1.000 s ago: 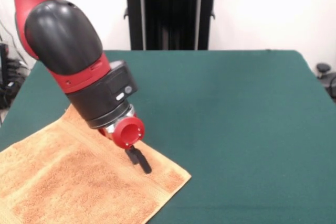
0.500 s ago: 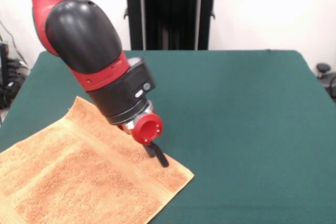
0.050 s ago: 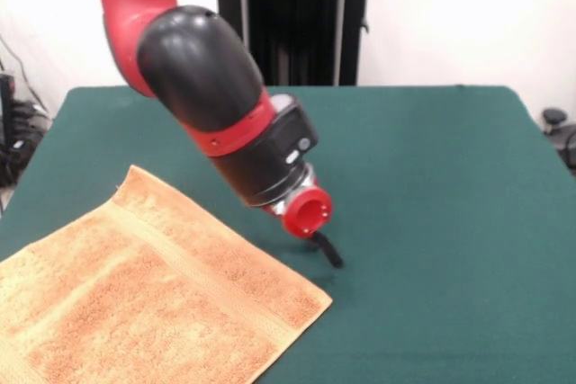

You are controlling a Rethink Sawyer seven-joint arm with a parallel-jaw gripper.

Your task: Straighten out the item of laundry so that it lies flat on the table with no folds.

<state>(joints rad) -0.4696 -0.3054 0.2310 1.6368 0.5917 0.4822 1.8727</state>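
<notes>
Towel (image 3: pixel 148 299): an orange-tan terry cloth is seen spread out on the bench, towards 8 o'clock in the front view; its left and lower parts are cut off by the picture's edges.
Towel surface: it is seen lying flat, with no fold showing in the visible part; a woven band stripe is seen running parallel to the edge that faces 1 o'clock.
Towel corners: one corner is pointed towards 11 o'clock, another towards 4 o'clock, right below the hand.
Bench (image 3: pixel 432 186): a dark green top is seen, bare across its whole 3 o'clock side.
Arm (image 3: pixel 202 74): a red and black arm is seen reaching down from 11 o'clock, tilted towards the centre.
Hand (image 3: pixel 328 250): dark tips are seen under a red round cap, just off the towel's edge at its 2 o'clock side, over green cloth.
Hand state: open; nothing is seen grasped.
</notes>
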